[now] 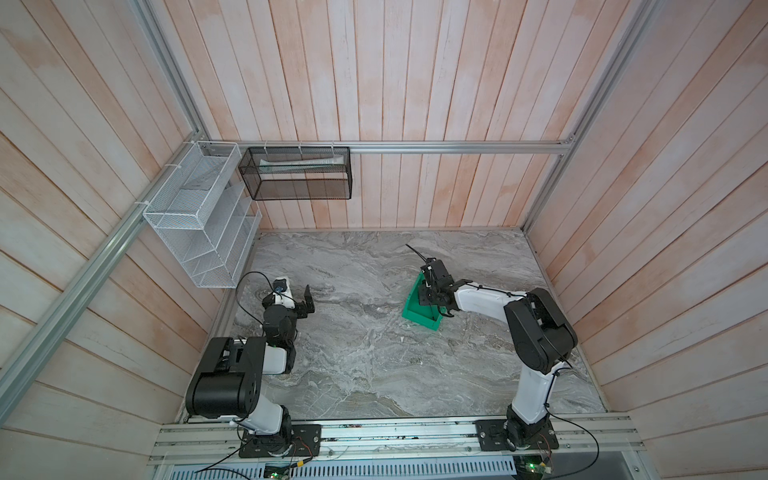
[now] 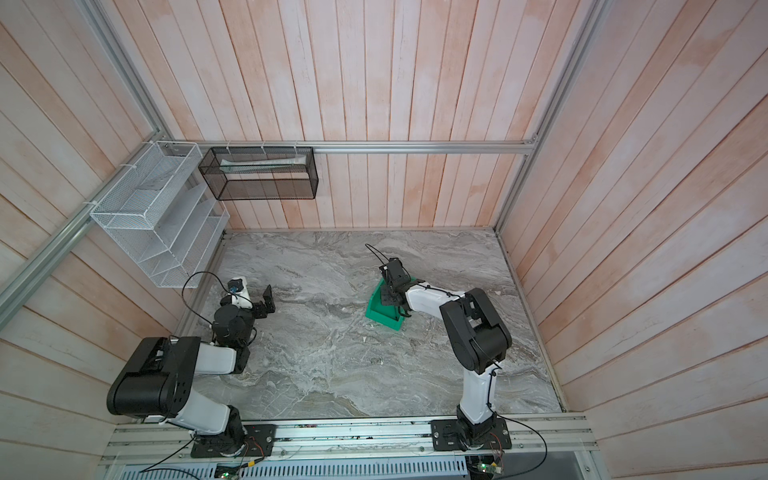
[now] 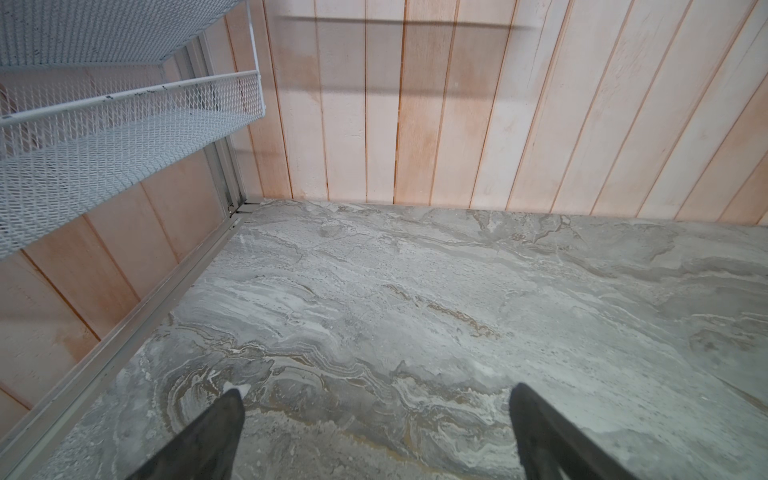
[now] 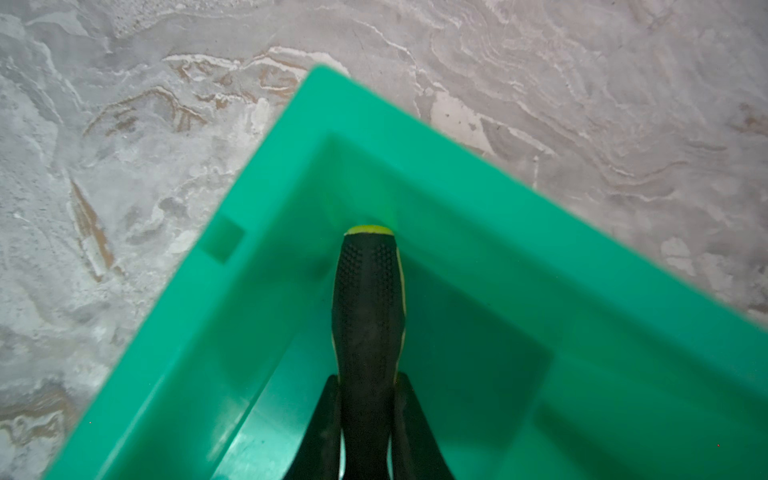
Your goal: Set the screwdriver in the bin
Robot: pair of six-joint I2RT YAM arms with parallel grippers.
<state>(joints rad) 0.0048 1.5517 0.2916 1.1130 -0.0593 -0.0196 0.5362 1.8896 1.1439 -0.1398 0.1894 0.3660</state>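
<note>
The green bin (image 1: 417, 316) (image 2: 379, 314) stands on the marble table, right of centre. My right gripper (image 1: 430, 291) (image 2: 392, 293) reaches down into it from above. In the right wrist view the screwdriver (image 4: 368, 299) shows its black dimpled handle with a yellow end cap, pointing into a corner of the bin (image 4: 291, 137). My right gripper (image 4: 366, 378) is shut on that handle, a finger on each side. The shaft is hidden. My left gripper (image 1: 301, 297) (image 3: 376, 395) hovers open over bare marble at the left, holding nothing.
A white wire rack (image 1: 195, 216) (image 3: 124, 124) hangs on the left wall above the left arm. A black mesh basket (image 1: 297, 174) hangs on the back wall. Wooden walls close in the table on three sides; the arms' rail (image 1: 395, 436) runs along the front.
</note>
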